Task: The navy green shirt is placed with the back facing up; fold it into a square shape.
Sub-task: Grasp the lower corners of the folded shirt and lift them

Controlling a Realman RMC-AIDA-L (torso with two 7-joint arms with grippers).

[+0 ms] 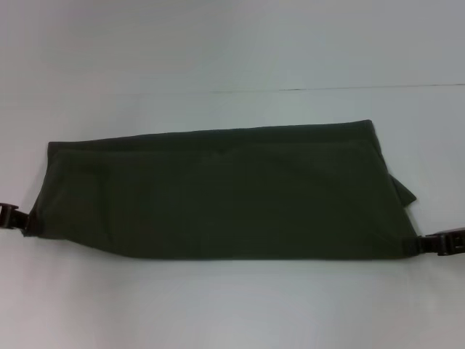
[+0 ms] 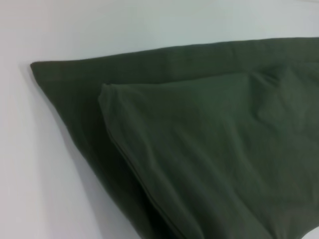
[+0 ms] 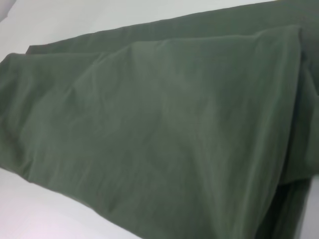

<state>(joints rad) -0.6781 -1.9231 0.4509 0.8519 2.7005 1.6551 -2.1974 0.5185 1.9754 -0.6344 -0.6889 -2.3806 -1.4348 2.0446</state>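
The navy green shirt (image 1: 218, 196) lies flat on the white table as a long folded band running left to right, with a small flap sticking out at its right end (image 1: 407, 193). My left gripper (image 1: 20, 219) sits low at the band's near-left corner, touching the fabric. At the near-right corner my right gripper (image 1: 427, 244) also meets the cloth. The left wrist view shows an upper layer of the shirt (image 2: 199, 149) lying over a lower one. Smooth stacked folds of the shirt (image 3: 164, 124) fill the right wrist view.
White table (image 1: 232, 313) surrounds the shirt on all sides. A thin seam line (image 1: 327, 89) crosses the table behind the shirt.
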